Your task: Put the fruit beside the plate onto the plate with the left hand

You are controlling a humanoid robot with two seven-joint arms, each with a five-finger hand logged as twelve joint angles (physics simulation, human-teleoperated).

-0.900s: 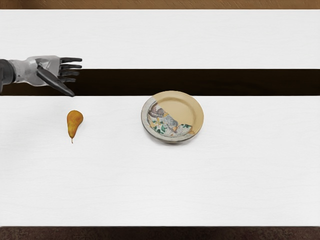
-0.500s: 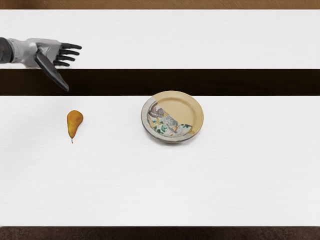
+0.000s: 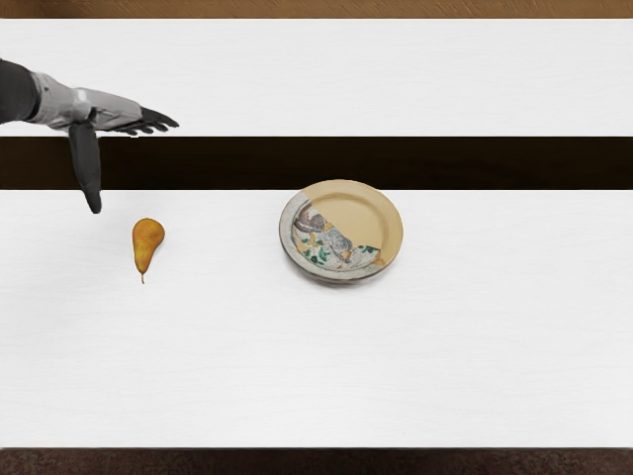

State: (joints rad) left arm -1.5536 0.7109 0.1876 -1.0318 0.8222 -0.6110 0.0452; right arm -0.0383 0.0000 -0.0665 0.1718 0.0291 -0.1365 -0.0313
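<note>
Head view shows the grey-and-black five-fingered left hand (image 3: pixel 107 111) entering from the left edge, held above the far side of the white table (image 3: pixel 415 346). It is released and holds nothing: the fingers (image 3: pixel 153 122) stretch out flat towards the right and the thumb hangs straight down, a spread that looks readied for closing around something. The small orange-brown pear (image 3: pixel 148 242) lies on its side on the tabletop, stem end towards the viewer. It sits below and slightly right of the hand, not touched by it, and well apart from the round cream ceramic plate (image 3: pixel 389 212) to its right. The plate carries nothing yet. The hand's position suggests an approach over the fruit, with descent and grasp not yet made. The plate's lower-left part bears a painted grey, green and orange motif; no writing or brand can be read anywhere.
</note>
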